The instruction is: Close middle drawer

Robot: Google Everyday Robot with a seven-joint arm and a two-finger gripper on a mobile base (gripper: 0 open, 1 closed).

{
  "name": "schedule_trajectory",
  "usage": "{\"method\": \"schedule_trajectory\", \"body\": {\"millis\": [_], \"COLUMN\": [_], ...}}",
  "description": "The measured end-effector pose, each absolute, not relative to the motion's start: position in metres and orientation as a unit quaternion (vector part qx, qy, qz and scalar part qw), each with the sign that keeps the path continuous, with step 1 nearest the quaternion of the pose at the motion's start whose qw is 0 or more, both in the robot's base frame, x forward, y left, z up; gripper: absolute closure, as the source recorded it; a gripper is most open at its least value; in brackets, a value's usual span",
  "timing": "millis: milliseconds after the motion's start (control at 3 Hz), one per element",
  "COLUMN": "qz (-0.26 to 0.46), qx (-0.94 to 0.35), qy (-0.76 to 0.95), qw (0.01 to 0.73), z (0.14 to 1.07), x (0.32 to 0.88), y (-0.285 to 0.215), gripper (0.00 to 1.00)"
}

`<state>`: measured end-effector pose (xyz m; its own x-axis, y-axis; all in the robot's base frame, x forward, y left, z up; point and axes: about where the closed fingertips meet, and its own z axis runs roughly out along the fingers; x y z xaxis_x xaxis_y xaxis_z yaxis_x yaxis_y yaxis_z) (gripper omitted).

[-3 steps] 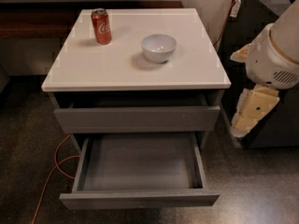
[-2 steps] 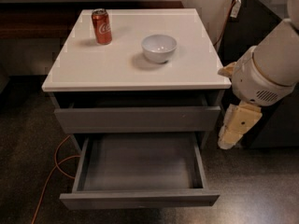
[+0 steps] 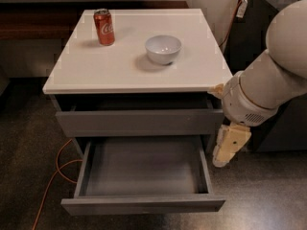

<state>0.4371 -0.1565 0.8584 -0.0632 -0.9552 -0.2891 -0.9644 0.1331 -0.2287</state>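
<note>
The middle drawer [image 3: 143,172] is pulled far out of the white-topped cabinet [image 3: 96,71]. Its long grey tray-like inside shows and holds nothing. Its plain flat front panel [image 3: 143,205] lies nearest the camera at the bottom of the view. My gripper [image 3: 224,153], a cream-coloured piece at the end of the big white arm [image 3: 268,80], hangs pointing down just right of the drawer's right side wall. It is level with the drawer's back half and apart from it.
The drawer above, with the taller front panel [image 3: 139,122], stands slightly out. A red cola can [image 3: 104,27] and a white bowl [image 3: 163,48] stand on the top. An orange cable [image 3: 56,169] lies on the floor at left. A dark unit [image 3: 283,128] stands at right.
The arm and gripper have swung left and down, from beside the cabinet's right edge to close by the open drawer's right side. The drawer has not moved.
</note>
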Motion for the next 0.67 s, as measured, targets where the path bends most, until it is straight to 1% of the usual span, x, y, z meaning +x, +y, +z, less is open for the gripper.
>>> {"method": "schedule_trajectory", "body": {"millis": [333, 667], "qz": [0.006, 0.005], "qx": [-0.692, -0.692], "qy": [0.705, 0.705], "qw": [0.157, 0.157], "z": [0.8325, 0.8325], "x": [0.4301, 0.4301], "y": [-0.1458, -0.1458], "gripper": [0.00, 0.00]}}
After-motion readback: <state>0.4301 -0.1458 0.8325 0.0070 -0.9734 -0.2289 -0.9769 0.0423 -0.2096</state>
